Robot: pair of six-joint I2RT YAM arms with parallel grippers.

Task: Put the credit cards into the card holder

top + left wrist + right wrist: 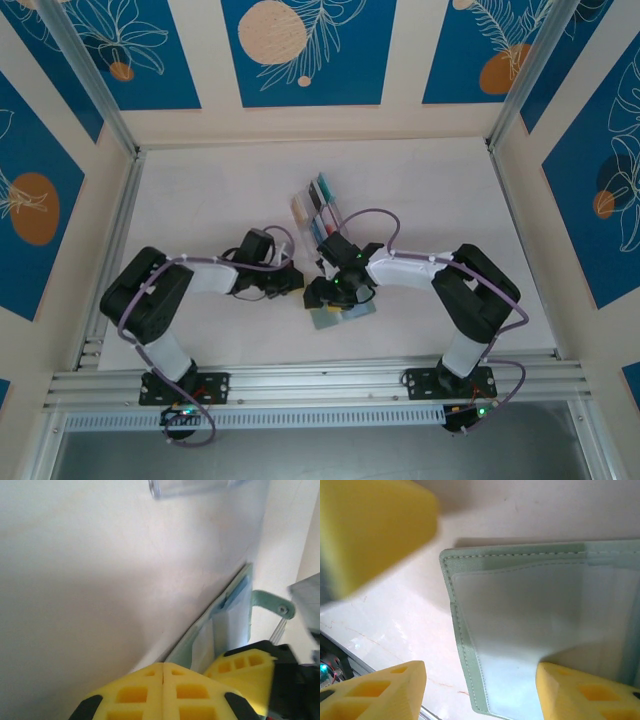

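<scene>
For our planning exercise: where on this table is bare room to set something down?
Bare white tabletop lies left and right of the clear plastic card rack. Crowded: the centre, where left pincer, right pincer and sage-green folding wallet cluster.

The left hand (163, 672) sits at 6 o'clock, its two yellow fingers (132, 695) pressed together along a thin seam with nothing between them. From their tips the pale tabletop (90, 590) spreads toward 9 and 11 o'clock. The card holder (220, 612) lies flat on it toward 4 o'clock, seen almost edge-on. Its sage-green border runs on a slant up toward 2 o'clock, with a light-blue pocket strip just inside. Its snap tab (267, 601) curves out at 3 o'clock. The right hand's yellow finger (244, 666) stands at 5 o'clock over the holder's near end. A clear plastic corner (190, 487) shows at 12 o'clock.
</scene>
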